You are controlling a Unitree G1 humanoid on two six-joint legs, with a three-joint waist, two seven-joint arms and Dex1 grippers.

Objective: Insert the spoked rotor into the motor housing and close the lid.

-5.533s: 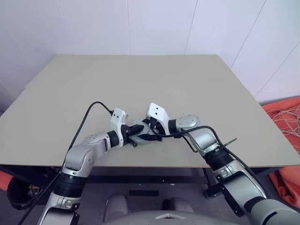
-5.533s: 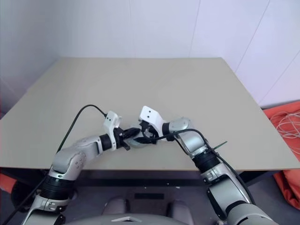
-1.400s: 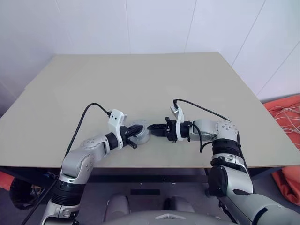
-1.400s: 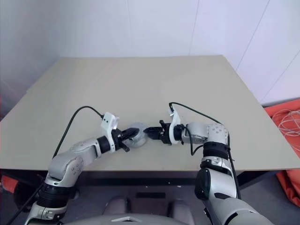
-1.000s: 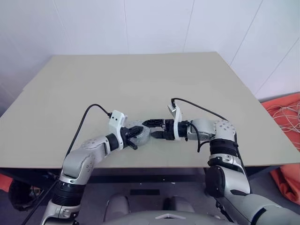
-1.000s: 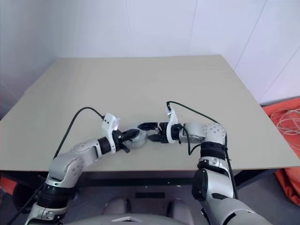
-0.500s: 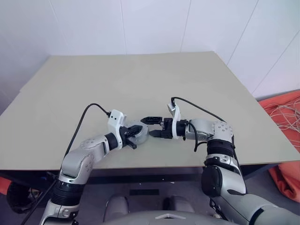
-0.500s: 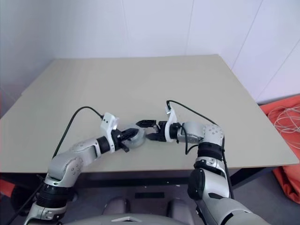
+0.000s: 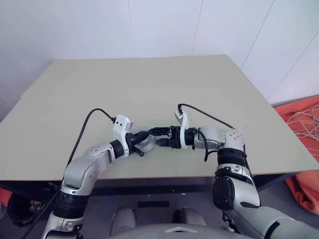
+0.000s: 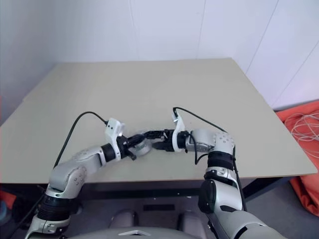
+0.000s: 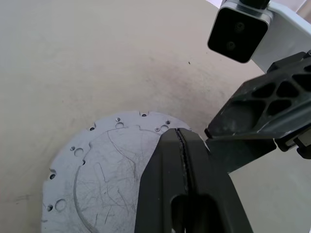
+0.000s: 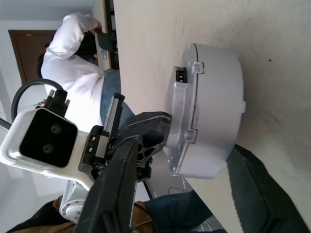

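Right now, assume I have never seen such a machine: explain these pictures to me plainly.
This is a humanoid robot with two arms, each ending in black two-fingered jaws. Two pictures come from cameras on its head, looking down over a beige table. The other two come from a camera on each wrist. On the table lies a round grey motor housing. The left jaws are shut at its edge. The right jaws stand open, one finger on each side of it. The right wrist view also catches a person in white.
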